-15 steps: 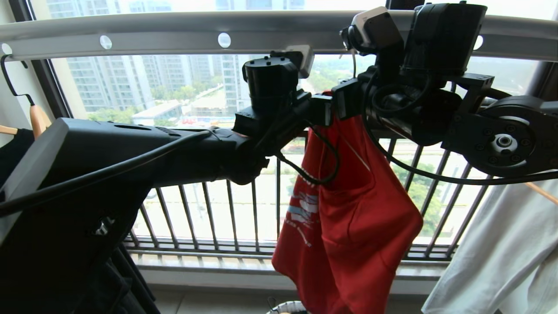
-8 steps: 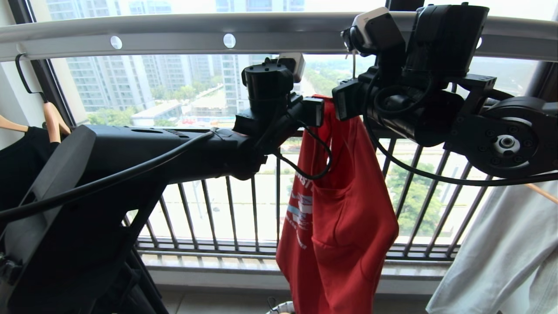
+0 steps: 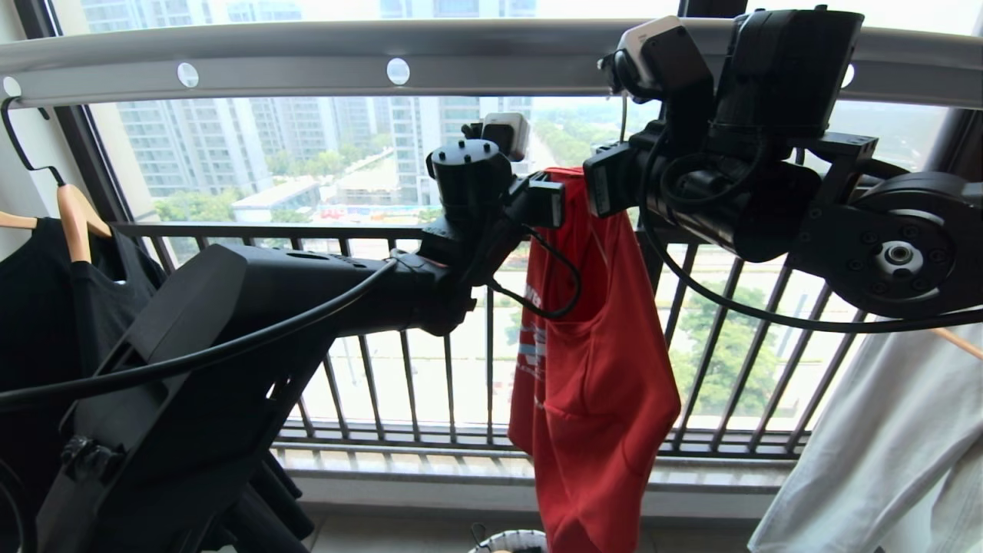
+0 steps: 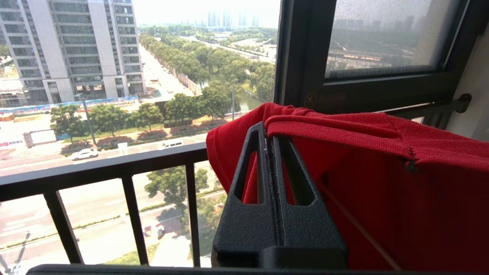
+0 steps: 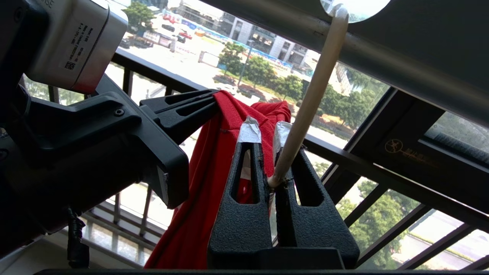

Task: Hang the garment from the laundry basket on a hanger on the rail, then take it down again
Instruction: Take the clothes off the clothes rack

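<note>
Under the long grey metal rail [image 3: 307, 57] with its row of round holes, the bright red short-sleeved T-shirt [image 3: 599, 369] hangs limp in front of the dark barred window railing [image 3: 369, 384].

The left gripper [image 4: 268, 131] has its 2 black fingers pressed together on a ribbed edge of the shirt, probably the collar or a hem. The right gripper [image 5: 267, 131] is clamped on the neck of the thin white wire hanger [image 5: 305, 107], whose hook reaches up to the rail; red cloth bunches just beside its taped tips.

The shirt looks light and soft, so it should sag and fold wherever it is unsupported; the thicker stitched edge seems the surest place to grip. A small round white mesh laundry basket [image 3: 511, 541] sits directly below the shirt.
</note>
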{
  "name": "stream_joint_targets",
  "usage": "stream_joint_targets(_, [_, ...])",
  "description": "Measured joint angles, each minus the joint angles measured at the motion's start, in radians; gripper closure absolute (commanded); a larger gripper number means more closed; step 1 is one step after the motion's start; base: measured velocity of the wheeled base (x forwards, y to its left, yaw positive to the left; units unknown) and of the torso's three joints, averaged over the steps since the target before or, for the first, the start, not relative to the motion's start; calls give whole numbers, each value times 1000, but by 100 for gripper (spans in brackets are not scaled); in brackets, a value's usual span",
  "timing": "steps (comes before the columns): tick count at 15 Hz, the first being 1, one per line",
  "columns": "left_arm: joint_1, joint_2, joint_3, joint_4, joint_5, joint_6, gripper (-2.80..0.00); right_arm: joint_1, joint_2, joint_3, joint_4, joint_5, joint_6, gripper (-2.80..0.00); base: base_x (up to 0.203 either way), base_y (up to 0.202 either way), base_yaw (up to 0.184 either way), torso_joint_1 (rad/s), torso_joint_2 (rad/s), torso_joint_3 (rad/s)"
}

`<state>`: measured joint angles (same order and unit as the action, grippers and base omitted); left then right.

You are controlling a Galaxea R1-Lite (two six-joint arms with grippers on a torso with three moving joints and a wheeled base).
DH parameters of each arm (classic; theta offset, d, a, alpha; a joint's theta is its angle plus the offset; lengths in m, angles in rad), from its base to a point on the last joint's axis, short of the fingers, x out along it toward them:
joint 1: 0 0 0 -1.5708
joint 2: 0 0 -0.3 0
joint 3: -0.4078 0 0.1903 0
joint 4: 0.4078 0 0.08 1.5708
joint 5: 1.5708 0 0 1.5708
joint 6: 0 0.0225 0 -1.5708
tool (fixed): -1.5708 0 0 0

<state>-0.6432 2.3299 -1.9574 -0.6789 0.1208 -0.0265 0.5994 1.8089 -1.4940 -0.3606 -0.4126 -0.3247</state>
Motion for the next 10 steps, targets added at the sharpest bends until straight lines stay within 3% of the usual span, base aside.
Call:
stream_joint_targets(2, [-2,10,0,-21,6,4,0,0,-1,1,0,5,0,0,0,0,0,0,0,0])
stream_joint_targets(5, [-21,7,1,45,98,15,0,0,-2,2,0,6,0,0,0,0,0,0,0,0])
stream_joint_targets(9, [-42,-3,1,102,166,50,0,0,-3,2,0,7,-1,0,0,0,0,0,0,0])
stream_joint_targets(10, [-45,-6,1,101,175,50,-72,0,-3,2,0,7,-1,0,0,0,0,0,0,0])
